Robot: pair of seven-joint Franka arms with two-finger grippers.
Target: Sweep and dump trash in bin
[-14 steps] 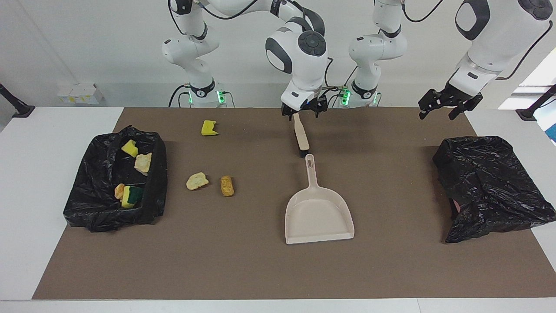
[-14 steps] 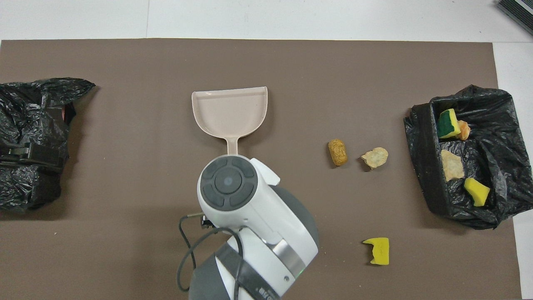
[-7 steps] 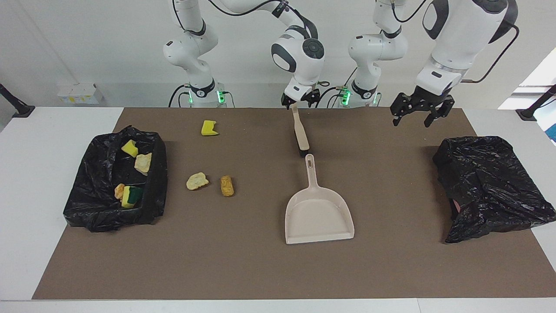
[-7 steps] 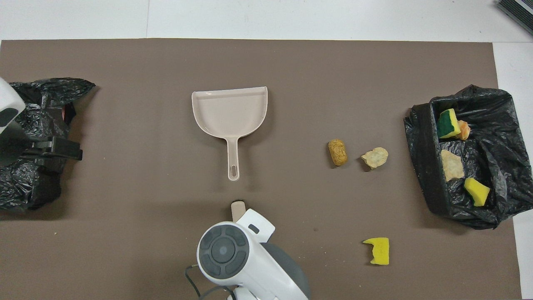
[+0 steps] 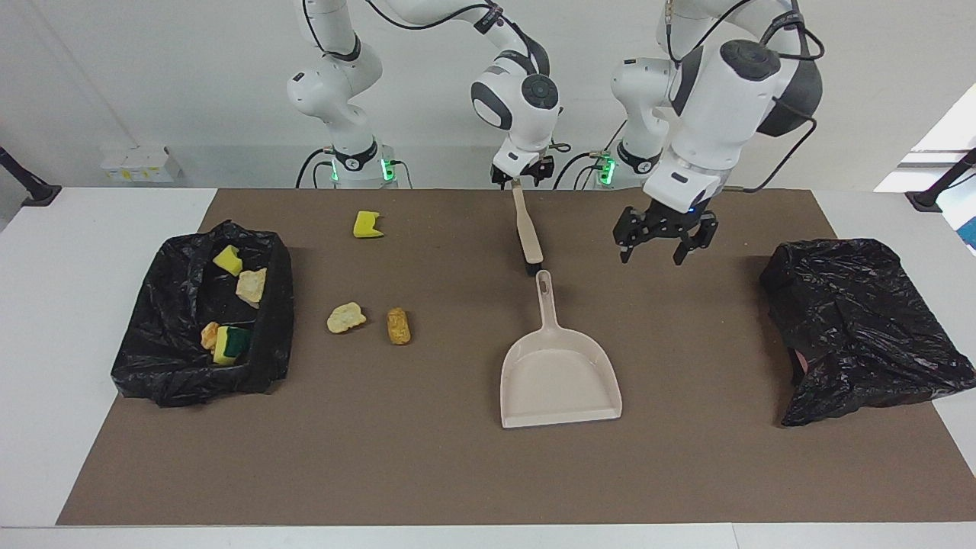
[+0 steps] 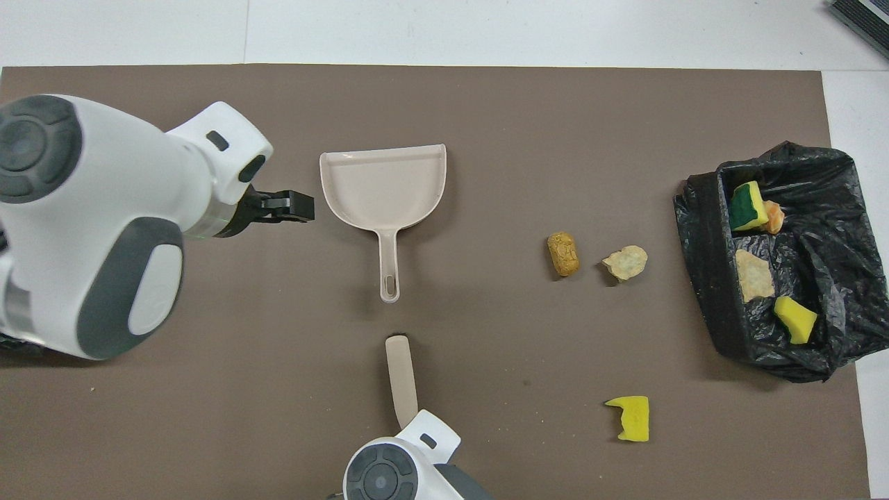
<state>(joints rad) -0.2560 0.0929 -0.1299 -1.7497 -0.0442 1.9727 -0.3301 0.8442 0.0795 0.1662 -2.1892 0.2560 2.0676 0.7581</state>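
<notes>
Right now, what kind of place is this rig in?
Probably a robotics lab test bench, not a home. Two arms stand at a white table with a brown mat taped out as workspace. Props are staged: dustpan, brush, sponge and bread-like trash, bag-lined bin. Bare white wall.

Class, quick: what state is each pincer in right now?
Left pincer: open, holding nothing, in the air over the mat beside the dustpan.
Right pincer: at the brush handle's end; mostly open; whether it is closing cannot be told.

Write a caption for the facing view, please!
Right gripper is at the brush handle's end; left gripper hovers near the dustpan.
</notes>
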